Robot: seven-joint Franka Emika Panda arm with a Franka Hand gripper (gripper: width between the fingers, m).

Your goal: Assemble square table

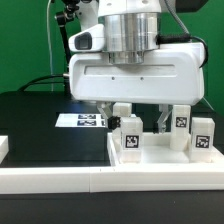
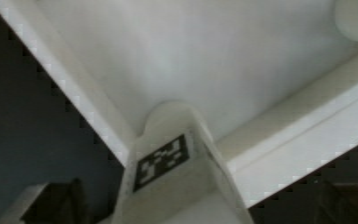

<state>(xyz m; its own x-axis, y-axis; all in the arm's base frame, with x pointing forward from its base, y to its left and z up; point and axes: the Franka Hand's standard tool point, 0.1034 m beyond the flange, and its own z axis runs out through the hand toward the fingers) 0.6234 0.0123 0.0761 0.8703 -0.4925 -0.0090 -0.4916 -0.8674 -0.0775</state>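
- No brand name or readable writing shows anywhere; the only markings are black-and-white square tags, whose patterns carry no letters.
- The square slab (image 1: 160,160) lies on the black tabletop (image 1: 35,120), towards the exterior view's right and close to the near edge, with its raised rim facing up.
- Several white block legs stand upright on or at the slab: one leg (image 1: 129,136) near the middle shows a tag on its near face, another leg (image 1: 181,122) stands further back, and a third leg (image 1: 203,138) stands at the exterior view's right.
- The gripper (image 1: 136,112) hangs over the slab among these legs; its fingers show below the white body, spread wide apart, so the jaws are open.
- In the wrist view a tagged white leg (image 2: 172,165) rises just before the camera, with the slab's rim and inner surface (image 2: 194,50) behind it.
- The marker board (image 1: 82,120) lies flat on the tabletop, on the exterior view's left of the slab and further back.
- A long white rail (image 1: 60,180) borders the near edge of the tabletop.
- Open black tabletop lies on the exterior view's left; the legs stand close around the gripper.
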